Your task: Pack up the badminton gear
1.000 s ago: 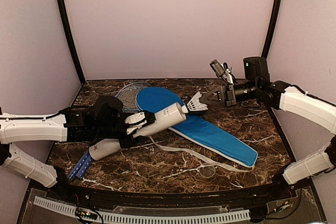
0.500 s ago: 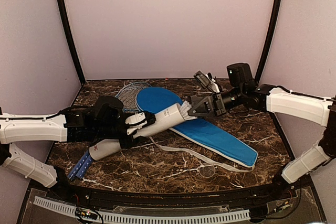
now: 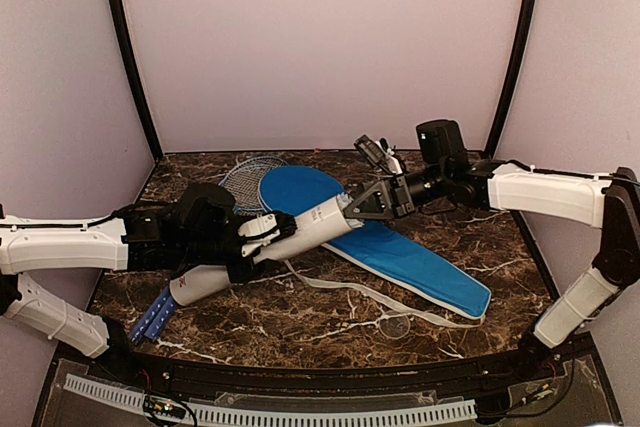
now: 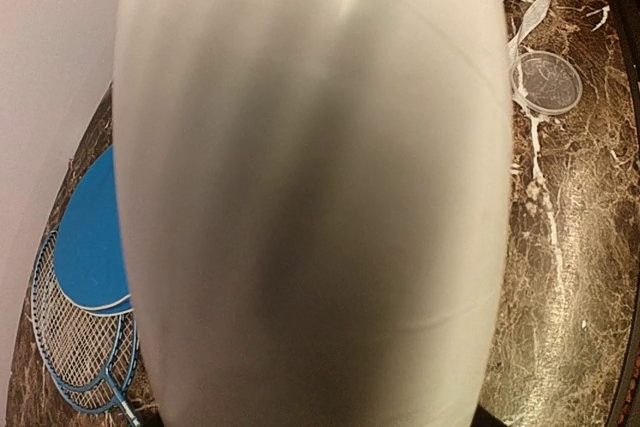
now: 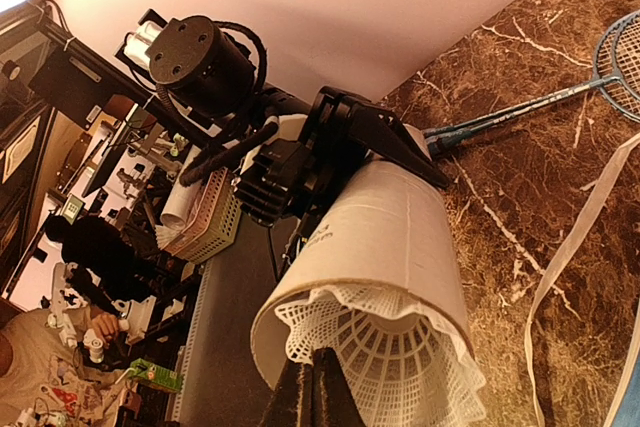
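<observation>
One featherlight shuttlecock (image 5: 390, 357), pinched by its easily crushed skirt rim in the closed right jaws, sits at the mouth of the stiff, smooth, likely slippery tube (image 3: 310, 224) that the left jaws clasp mid-body over the table (image 3: 330, 317).

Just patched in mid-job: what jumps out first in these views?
The white tube, held tilted at centre-left by the left pincer, with the right pincer holding a shuttlecock in its open mouth. Below them the blue bag lies diagonally across the marble table.
</observation>
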Tool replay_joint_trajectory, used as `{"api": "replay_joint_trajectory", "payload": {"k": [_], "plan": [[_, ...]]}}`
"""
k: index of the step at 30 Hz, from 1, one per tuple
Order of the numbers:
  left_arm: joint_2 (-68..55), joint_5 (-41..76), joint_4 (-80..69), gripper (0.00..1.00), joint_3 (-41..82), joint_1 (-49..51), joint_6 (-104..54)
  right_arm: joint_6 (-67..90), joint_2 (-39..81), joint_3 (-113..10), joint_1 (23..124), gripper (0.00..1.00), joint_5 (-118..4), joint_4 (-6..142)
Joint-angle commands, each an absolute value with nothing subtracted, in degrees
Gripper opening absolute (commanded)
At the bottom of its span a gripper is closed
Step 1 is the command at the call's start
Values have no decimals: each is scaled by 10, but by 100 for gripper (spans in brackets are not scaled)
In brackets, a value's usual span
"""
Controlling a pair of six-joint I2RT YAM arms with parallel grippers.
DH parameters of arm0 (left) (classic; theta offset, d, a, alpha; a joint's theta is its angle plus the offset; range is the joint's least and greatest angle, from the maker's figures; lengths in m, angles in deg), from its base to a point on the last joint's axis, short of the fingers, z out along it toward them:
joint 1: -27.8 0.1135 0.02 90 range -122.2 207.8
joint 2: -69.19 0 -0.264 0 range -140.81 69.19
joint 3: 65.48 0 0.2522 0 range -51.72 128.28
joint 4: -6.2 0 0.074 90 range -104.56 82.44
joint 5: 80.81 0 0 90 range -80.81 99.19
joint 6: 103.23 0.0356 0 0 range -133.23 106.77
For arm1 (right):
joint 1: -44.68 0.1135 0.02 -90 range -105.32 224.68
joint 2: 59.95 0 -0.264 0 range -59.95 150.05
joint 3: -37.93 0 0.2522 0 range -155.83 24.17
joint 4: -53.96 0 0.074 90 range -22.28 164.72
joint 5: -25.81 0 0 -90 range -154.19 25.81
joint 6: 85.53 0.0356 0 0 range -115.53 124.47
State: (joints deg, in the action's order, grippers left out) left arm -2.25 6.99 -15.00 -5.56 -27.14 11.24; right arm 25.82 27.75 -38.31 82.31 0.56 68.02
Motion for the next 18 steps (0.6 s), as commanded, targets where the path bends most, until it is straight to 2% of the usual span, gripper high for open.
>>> {"api": "replay_joint_trajectory", "payload": {"k": [1, 18], "plan": [[-4, 74, -146, 58, -51, -275, 120, 247, 295, -414, 840, 0, 11, 675], [-3, 79, -144, 58, -51, -275, 116, 249, 344, -447, 867, 0, 6, 661]]}}
